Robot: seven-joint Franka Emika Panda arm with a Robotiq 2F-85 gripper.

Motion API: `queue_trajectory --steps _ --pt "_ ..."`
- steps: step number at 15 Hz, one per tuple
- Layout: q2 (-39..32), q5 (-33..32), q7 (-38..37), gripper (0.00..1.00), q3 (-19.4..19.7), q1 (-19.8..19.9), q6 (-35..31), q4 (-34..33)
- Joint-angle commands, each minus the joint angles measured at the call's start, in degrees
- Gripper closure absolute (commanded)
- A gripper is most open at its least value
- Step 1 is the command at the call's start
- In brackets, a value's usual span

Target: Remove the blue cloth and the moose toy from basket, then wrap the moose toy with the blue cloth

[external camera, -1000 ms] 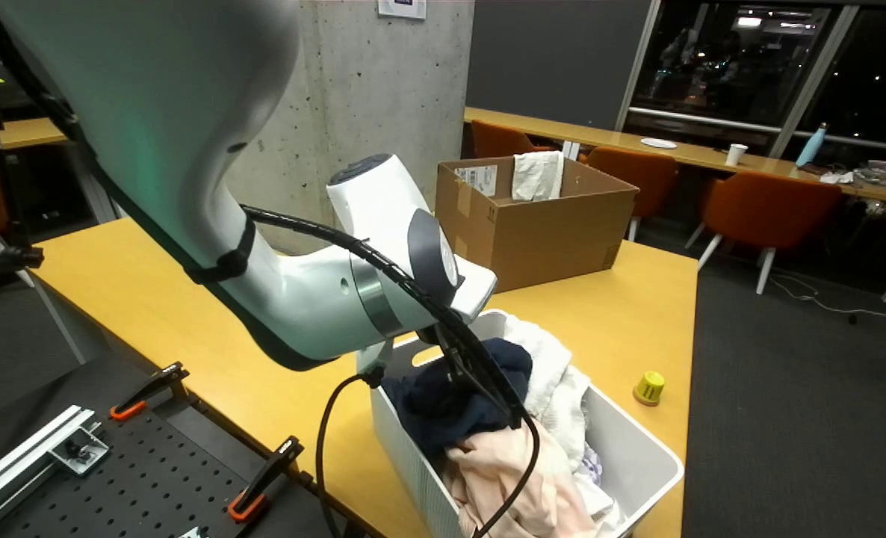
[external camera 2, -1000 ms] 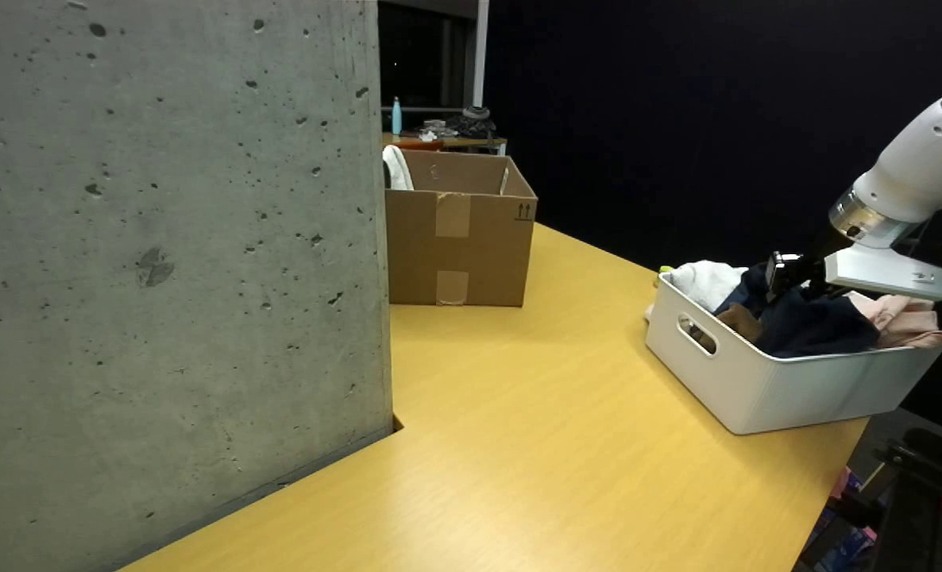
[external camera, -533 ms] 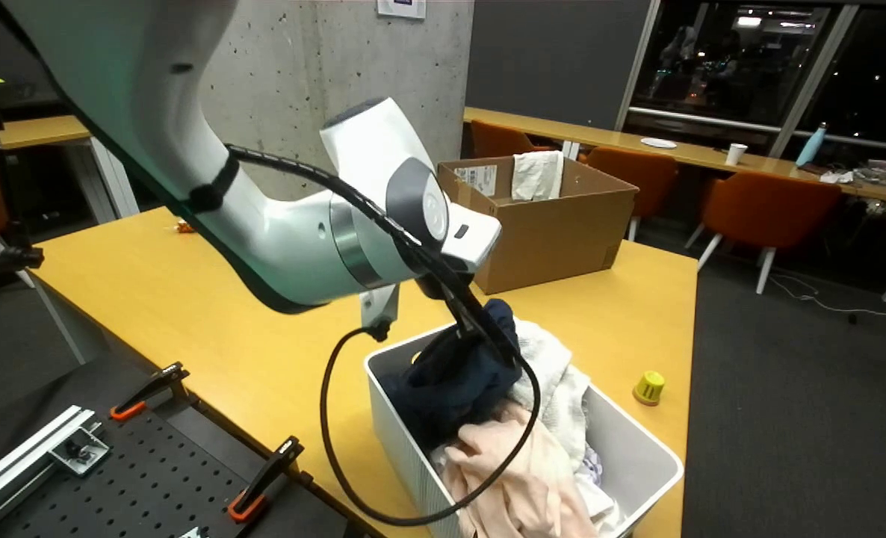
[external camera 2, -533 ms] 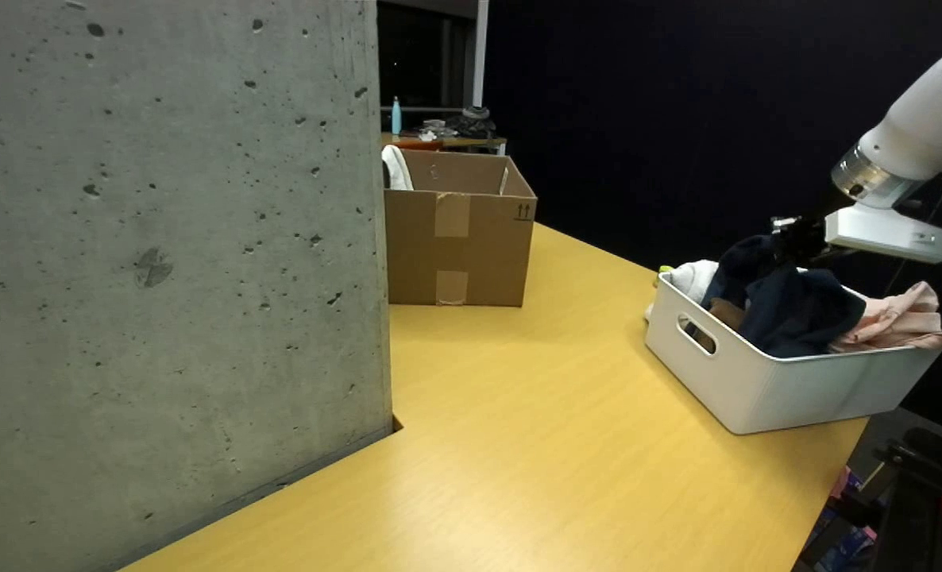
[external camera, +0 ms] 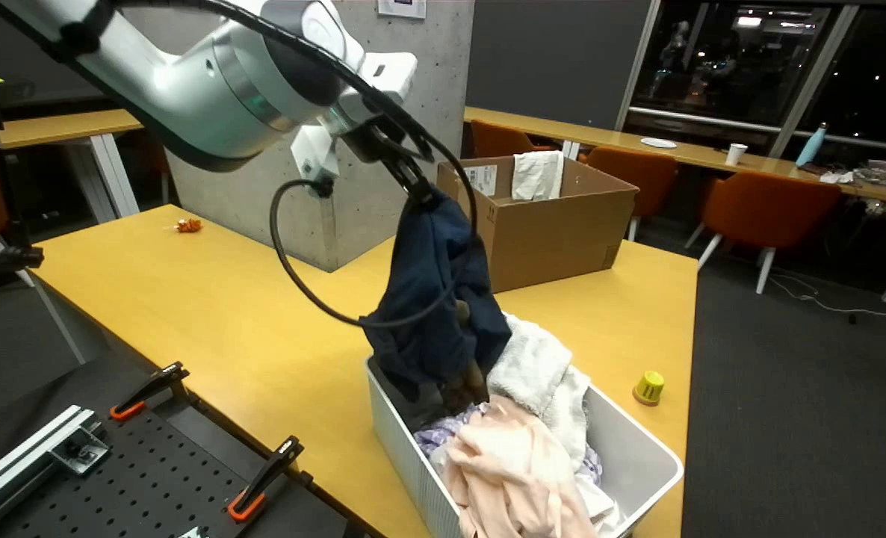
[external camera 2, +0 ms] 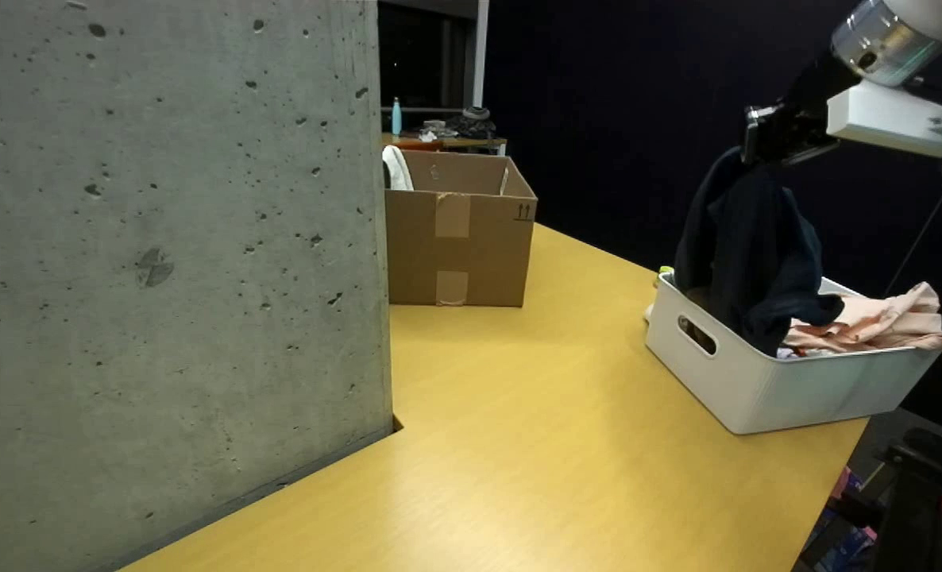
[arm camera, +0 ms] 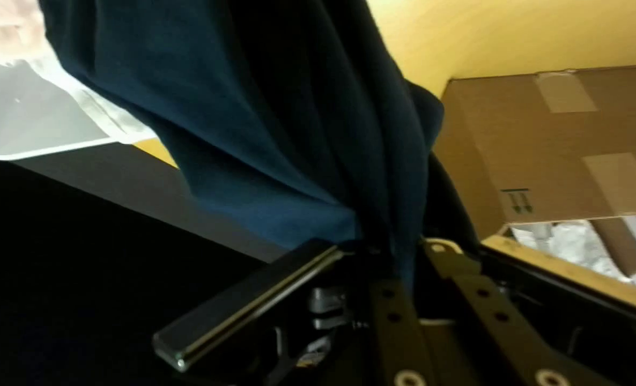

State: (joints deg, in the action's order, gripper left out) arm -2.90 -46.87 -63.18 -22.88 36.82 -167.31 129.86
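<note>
Yellow tabletop (external camera: 264,299) is carrying the basket (external camera 2: 797,393); I'm holding the blue cloth (external camera: 429,261) over it.
My pincer (external camera: 420,190) is clamping cloth's top; brown toy (external camera: 467,387) is partly showing underneath.

The arm (external camera: 196,97) is slanting in from above; the hand (external camera: 420,194) is pointing obliquely downward, fingers (arm camera: 310,258) pinching together.

The cloth (external camera: 432,280), which is dark blue, hangs from the hand (external camera: 420,192), bunched at its top and widening downward in long folds. Its lower end is at the opening of the basket (external camera 2: 812,397). Of the moose (external camera: 468,386), only brown parts can be seen, between and below the folds; whether it hangs or rests, I cannot tell. The basket, pale grey with a handle hole, stands upright on the desk (external camera 2: 558,381).
</note>
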Motion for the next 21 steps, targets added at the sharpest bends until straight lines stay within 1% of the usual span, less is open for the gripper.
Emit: queue_trajectory --steps 1,6,7,8,9,10,11,12,13,14,16,17,18,21 --pt "5.8 8.5 6.7 0.98 -5.4 -4.2 2.7 1.1" --pt "9.3 19.8 13.9 0.98 -12.0 -13.5 8.5 -2.6" --pt "9.0 20.3 14.2 0.98 -12.6 -14.6 9.8 -3.9" --pt "8.7 20.6 14.5 0.66 -13.1 -15.5 10.8 -5.0" --pt "8.2 20.9 14.8 0.65 -13.2 -16.2 11.6 -5.8" --pt "7.9 21.4 15.2 0.60 -13.3 -16.8 12.1 -6.4" --pt "7.7 21.7 15.7 0.52 -13.0 -17.1 12.5 -6.6" --pt "7.7 22.1 16.1 0.45 -12.6 -17.1 12.6 -6.6" --pt "8.0 22.8 17.0 0.37 -12.0 -16.8 12.2 -6.0" --pt "8.4 23.4 17.6 0.31 -11.4 -16.5 12.3 -5.3" --pt "9.9 25.2 19.2 0.16 -9.6 -15.6 13.4 -2.8" --pt "11.2 27.4 21.4 0.09 -8.0 -15.2 14.1 -0.1" --pt "11.4 26.8 21.3 0.01 0.9 -22.6 15.3 1.3" --pt "14.4 29.9 24.5 0.00 10.4 -24.6 15.2 9.4"
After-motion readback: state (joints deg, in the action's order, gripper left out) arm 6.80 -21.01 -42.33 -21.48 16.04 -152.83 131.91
